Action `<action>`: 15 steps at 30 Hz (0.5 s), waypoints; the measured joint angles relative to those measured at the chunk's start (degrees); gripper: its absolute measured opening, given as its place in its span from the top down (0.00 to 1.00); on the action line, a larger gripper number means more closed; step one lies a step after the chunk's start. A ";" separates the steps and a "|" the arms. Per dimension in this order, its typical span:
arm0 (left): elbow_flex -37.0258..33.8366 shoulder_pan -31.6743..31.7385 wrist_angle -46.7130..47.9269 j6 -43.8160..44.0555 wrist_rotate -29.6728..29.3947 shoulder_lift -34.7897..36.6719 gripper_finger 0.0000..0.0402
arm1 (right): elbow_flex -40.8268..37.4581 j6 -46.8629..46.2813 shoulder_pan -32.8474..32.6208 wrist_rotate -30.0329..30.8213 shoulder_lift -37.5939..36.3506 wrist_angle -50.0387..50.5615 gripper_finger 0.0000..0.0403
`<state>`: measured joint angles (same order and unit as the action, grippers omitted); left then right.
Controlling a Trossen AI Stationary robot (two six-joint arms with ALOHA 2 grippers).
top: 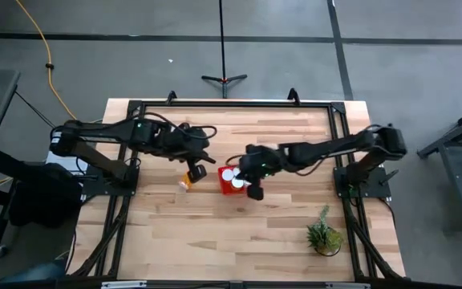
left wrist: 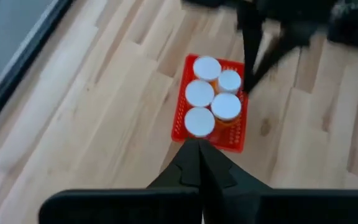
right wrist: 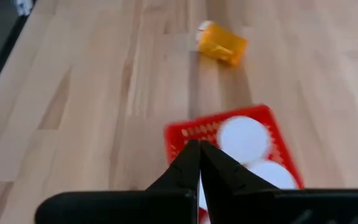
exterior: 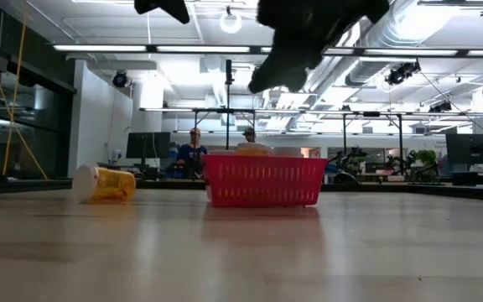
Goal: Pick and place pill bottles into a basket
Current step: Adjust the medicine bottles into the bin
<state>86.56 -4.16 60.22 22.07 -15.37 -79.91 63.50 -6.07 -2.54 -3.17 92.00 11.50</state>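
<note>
High view: one pill bottle [top: 186, 182] on its side just left of basket [top: 232, 181], nearest left claw [top: 198, 171]. Both claws pressed closed, empty; right claw [top: 254, 191] above basket.

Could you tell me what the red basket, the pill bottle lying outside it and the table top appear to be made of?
The basket looks like moulded red plastic: thin latticed walls, uniform colour. The pill bottle on its side seems to be translucent orange plastic, since light glows through it, with an opaque white cap, probably plastic too. The table top looks like pale wood in butcher-block strips, with visible grain and a slight sheen.
</note>
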 joint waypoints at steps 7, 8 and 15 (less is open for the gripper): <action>0.01 0.02 0.42 0.32 -3.32 0.98 0.83 | 5.49 2.26 -2.03 -0.46 7.04 0.65 1.00; 0.00 0.02 0.42 0.32 -3.43 1.01 0.80 | 5.86 2.38 -2.14 -0.33 7.82 0.64 1.00; 0.00 0.02 0.38 0.12 -3.74 1.21 0.83 | 7.97 5.21 -2.73 1.03 12.25 0.92 1.00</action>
<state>86.56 -4.14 60.60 22.19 -19.11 -78.70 71.47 -0.86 -5.28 -2.14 104.26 12.41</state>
